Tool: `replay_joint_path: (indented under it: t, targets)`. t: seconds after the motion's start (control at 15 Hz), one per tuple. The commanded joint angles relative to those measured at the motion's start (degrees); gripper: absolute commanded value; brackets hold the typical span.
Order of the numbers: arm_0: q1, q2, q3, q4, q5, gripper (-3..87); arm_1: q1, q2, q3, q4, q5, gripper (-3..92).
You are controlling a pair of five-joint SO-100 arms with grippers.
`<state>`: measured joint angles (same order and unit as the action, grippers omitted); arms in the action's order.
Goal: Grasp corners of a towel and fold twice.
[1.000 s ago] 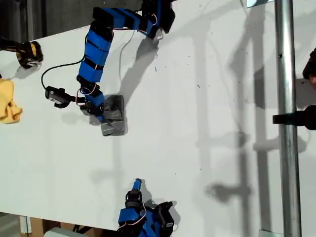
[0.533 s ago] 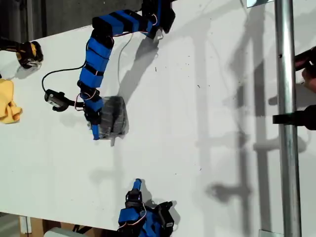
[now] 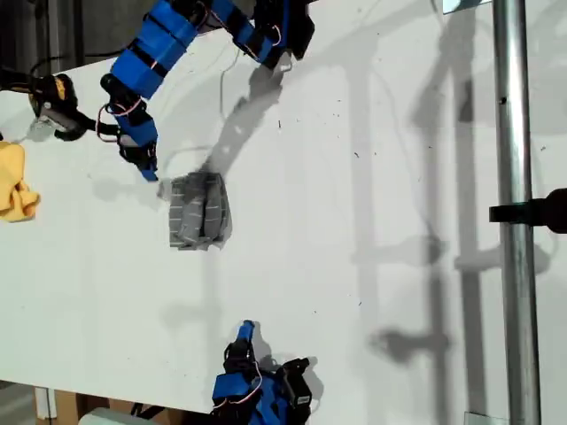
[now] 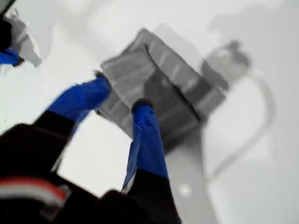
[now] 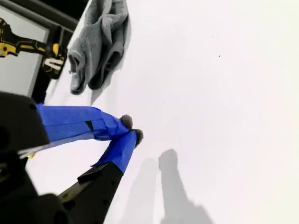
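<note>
The grey soft-fabric towel with thin white parallel stripes lies folded into a small, thick, roughly rectangular bundle on the white table, toward the exterior view's left and about halfway up that view. It rests flat, free of any grip, with several layers stacked on one another and a darker fold running down its middle. Its edges are slightly uneven, so the layers do not line up squarely, and the squared corners show at the edges of the stack. In the first wrist view the same bundle shows blurred, its pale stripes crossing the top layer.
</note>
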<state>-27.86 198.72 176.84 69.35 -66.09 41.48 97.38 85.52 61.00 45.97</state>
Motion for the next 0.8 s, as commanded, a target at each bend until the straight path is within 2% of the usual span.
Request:
replay_joint_path:
  t: [0.0,0.13,0.33,0.53,0.6,0.67,0.73]
  targets:
    - [2.64,0.44,0.00,-1.05,-7.21,-1.5,-0.88,20.57,16.79,6.06,2.29,-0.2]
    - [3.60,0.44,0.88,-0.53,-13.36,-1.4,-3.87,33.13,36.83,5.54,8.00,-0.2]
    - [8.96,0.44,1.67,-0.26,-16.00,1.3,-10.55,53.61,64.07,3.16,17.75,-0.2]
    - [8.96,0.44,1.85,0.44,-20.30,1.3,-14.77,76.73,74.79,13.80,27.07,-0.2]
    - [10.46,0.44,1.85,1.58,-19.34,1.3,-16.70,87.98,79.54,17.58,32.70,-0.2]
    - [10.46,0.44,1.85,4.75,-19.86,1.3,-17.31,90.18,81.04,20.13,41.04,3.2]
    - [10.28,0.35,1.85,4.83,-14.06,1.3,-18.81,90.62,81.30,20.21,41.75,6.7]
